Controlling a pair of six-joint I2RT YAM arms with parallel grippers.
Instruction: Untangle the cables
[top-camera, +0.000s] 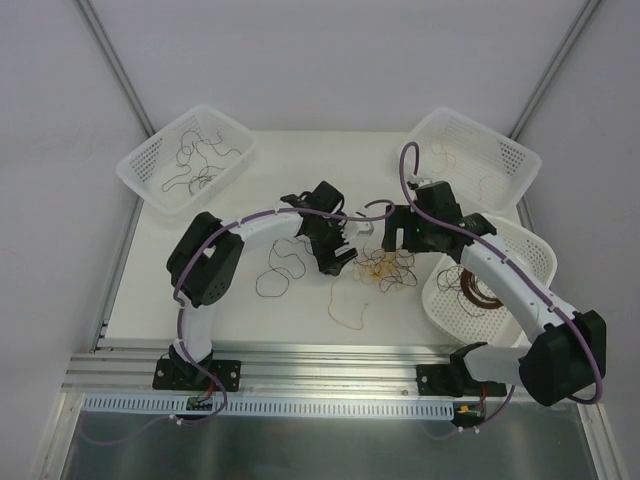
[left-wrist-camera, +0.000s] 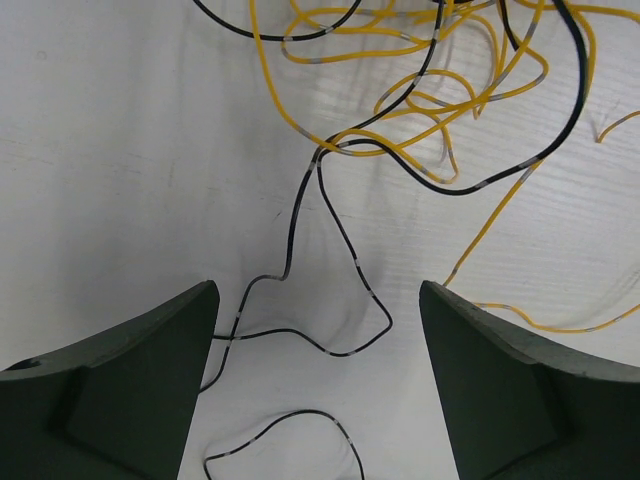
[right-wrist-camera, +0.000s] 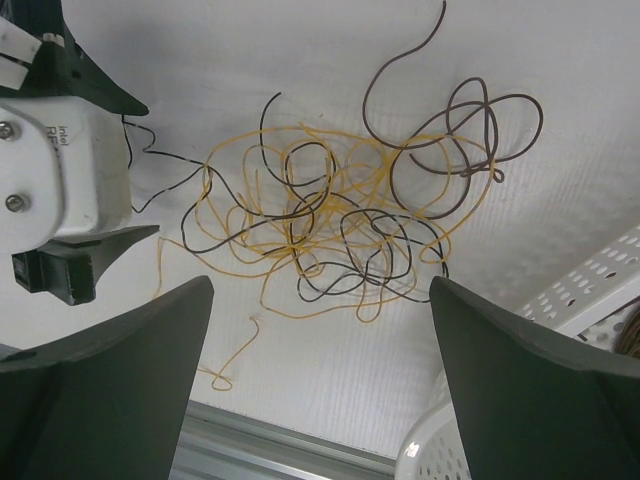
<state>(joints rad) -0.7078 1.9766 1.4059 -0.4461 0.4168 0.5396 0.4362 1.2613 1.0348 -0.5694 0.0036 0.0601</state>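
1. Done so far, as I read it: the far-left basket (top-camera: 140, 165) holds several dark strands. The far-right basket (top-camera: 515, 155) holds a couple of yellow-tan ones. All of them lie loose, so some sorting looks finished.
2. The near-right basket (top-camera: 530, 250) holds some loose dark strands and the neat ring coil (top-camera: 480, 293), which I don't count as part of the job.
3. Left to do: the main clump of cables (top-camera: 385, 270) lies on the surface (top-camera: 320, 165) between the two hands. In my right wrist view its yellow, black and brown strands cross over one another many times.
4. A black strand (top-camera: 278, 270) sprawls to the left of the clump, and a yellow loop (top-camera: 348, 312) lies nearer the arm bases. From above I cannot tell whether either is fully free of the clump.
5. Left hand (left-wrist-camera: 317, 285): the fingers are wide apart and hold nothing. It sits low over the clump's edge, where one black length runs up into the yellow ones.
6. Right hand (right-wrist-camera: 320, 282): the fingers are also spread with nothing in them, and it hovers over the far side of the clump.
7. My estimate is that I'm partway in, with the bulk of the untangling ahead. Neither hand has a grip on anything yet.
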